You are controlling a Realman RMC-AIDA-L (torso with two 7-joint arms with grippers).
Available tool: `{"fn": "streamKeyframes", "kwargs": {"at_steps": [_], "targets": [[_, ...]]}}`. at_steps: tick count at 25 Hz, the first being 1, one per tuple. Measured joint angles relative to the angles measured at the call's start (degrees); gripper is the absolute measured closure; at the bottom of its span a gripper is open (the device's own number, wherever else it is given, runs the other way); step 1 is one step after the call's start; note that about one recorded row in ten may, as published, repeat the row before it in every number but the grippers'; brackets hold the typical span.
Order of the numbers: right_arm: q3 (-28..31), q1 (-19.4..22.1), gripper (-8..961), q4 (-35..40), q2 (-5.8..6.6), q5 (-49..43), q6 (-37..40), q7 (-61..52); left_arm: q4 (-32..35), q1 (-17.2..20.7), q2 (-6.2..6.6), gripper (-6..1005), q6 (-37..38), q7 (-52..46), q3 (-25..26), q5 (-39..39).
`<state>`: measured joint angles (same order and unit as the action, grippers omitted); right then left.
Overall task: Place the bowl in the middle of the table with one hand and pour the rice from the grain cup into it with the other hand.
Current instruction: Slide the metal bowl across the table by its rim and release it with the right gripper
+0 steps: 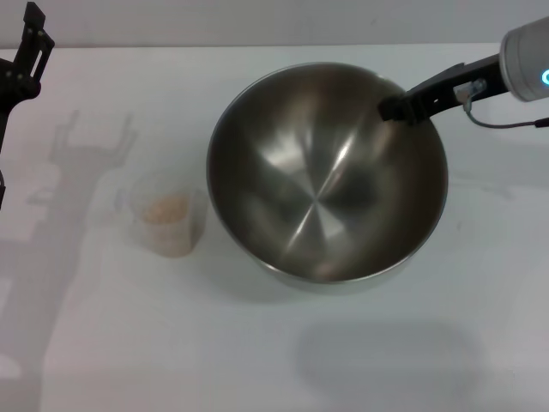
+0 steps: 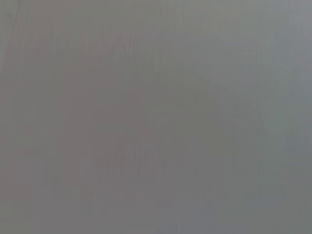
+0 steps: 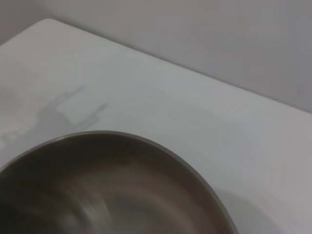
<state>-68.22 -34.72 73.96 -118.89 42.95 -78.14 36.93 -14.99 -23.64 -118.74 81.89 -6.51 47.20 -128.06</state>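
Observation:
The stainless-steel bowl (image 1: 326, 176) is over the middle of the white table (image 1: 257, 360); it looks lifted and tilted. My right gripper (image 1: 395, 109) is shut on the bowl's far right rim. The right wrist view shows the bowl's inside (image 3: 112, 195) close below. The clear grain cup (image 1: 167, 219) stands on the table just left of the bowl, with beige rice (image 1: 165, 209) in it. My left gripper (image 1: 30, 47) is open and empty, raised at the far left corner, away from the cup.
The table's far edge (image 1: 171, 45) runs along the top of the head view, with a grey wall behind it. The left wrist view shows only plain grey. The right wrist view shows the table's far corner (image 3: 48, 22).

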Motion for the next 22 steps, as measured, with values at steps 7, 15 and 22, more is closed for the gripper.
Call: {"fn": "streamKeyframes", "kwargs": {"at_steps": [7, 15, 22], "targets": [[-0.10, -1.55, 940, -4.71, -0.03, 0.71, 0.44, 0.26, 0.05, 0.00, 0.03, 168, 0.02, 0.00, 0.00, 0.00], [-0.83, -3.31, 939, -10.36, 0.02, -0.40, 2.85, 0.28, 0.05, 0.00, 0.08, 169, 0.02, 0.00, 0.00, 0.01], [-2.72, -4.95, 939, -13.67, 0.12, -0.63, 4.56, 0.29, 0.05, 0.01, 0.09, 169, 0.02, 0.00, 0.00, 0.00]]}}
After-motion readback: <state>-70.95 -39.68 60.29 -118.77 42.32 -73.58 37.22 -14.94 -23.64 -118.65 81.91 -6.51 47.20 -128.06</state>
